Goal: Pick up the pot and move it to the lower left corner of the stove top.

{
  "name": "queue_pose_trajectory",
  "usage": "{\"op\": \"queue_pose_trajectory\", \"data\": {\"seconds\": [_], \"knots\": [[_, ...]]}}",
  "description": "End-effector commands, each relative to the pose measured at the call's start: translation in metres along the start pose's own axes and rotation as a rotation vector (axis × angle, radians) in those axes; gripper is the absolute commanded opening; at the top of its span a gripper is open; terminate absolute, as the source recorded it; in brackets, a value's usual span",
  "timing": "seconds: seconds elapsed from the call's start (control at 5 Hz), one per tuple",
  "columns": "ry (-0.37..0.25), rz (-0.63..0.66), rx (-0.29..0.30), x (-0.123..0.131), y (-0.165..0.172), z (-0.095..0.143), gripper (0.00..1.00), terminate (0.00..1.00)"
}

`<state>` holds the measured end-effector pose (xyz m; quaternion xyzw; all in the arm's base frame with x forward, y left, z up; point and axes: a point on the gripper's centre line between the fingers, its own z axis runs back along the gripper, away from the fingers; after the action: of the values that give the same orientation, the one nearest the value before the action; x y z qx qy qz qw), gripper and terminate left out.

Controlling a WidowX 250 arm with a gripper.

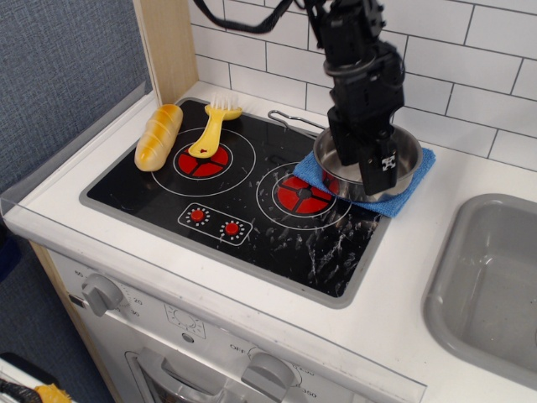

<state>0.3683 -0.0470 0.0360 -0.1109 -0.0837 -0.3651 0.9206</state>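
The stove top [243, 210] is set into the left half of the worktop [403, 302], and a sink [491, 285] is sunk in at the right edge. A bread roll [159, 136] is laid along the stove top's left edge, near the back left corner. Just to its right, a brush [213, 126] is laid over the left burner. A cloth [377, 189] is spread across the stove top's back right corner, overlapping the right burner. The pot [403, 164] is seated on the cloth, its handle [294, 122] stretched leftward along the back edge. The gripper [362, 164] is positioned over the pot.
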Motion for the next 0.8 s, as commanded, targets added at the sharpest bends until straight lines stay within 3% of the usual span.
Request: {"op": "queue_pose_trajectory", "data": {"seconds": [0.0, 0.6], "knots": [[-0.011, 0.003, 0.035, -0.015, 0.001, 0.014, 0.0, 0.0], [0.03, -0.098, 0.085, -0.04, -0.01, 0.018, 0.0, 0.0]]}}
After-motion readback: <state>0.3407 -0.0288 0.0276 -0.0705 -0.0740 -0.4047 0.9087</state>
